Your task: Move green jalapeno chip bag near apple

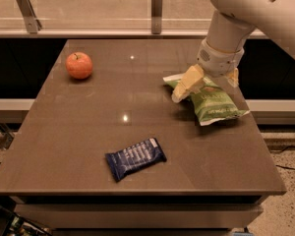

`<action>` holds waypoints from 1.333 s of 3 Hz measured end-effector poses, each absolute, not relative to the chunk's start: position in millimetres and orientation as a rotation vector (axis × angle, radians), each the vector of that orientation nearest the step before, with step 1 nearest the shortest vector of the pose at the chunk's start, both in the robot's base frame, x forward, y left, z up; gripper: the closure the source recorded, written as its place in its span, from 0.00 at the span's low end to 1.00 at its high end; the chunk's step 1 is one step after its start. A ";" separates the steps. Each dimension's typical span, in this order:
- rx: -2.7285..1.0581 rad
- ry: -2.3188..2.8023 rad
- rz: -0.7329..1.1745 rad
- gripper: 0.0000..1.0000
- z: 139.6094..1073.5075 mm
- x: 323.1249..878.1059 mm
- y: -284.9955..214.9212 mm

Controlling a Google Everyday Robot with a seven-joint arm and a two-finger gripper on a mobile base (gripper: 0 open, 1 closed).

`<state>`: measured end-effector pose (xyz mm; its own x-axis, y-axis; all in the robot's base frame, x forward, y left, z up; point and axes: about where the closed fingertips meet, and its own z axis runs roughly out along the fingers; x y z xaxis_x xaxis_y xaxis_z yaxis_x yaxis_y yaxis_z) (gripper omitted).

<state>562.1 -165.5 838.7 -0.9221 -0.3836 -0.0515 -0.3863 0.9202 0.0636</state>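
Note:
The green jalapeno chip bag [214, 102] lies on the brown table [88, 146] at the right side, its white sealed ends pointing left-back and right-front. My gripper [209, 81] is right over the bag's back end, with one pale yellow finger [186, 84] on its left and the other on its right. The fingers stand apart, straddling the bag. The small red-orange apple [79, 65] sits at the table's back left, far from the bag.
A dark blue wrapped bar [135, 158] lies near the table's front middle. A glass rail with metal posts [157, 4] runs behind the table. The table's right edge is just beyond the bag.

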 end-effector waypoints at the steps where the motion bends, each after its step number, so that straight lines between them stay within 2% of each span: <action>1: -0.629 3.066 0.135 0.00 823.1 561.9 -164.4; 2: -0.628 3.060 0.136 0.18 822.4 563.7 -163.3; 4: -0.629 3.050 0.139 0.64 819.8 566.7 -161.0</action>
<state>566.7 -161.0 819.8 -0.9183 -0.3937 -0.0414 -0.3959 0.9146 0.0825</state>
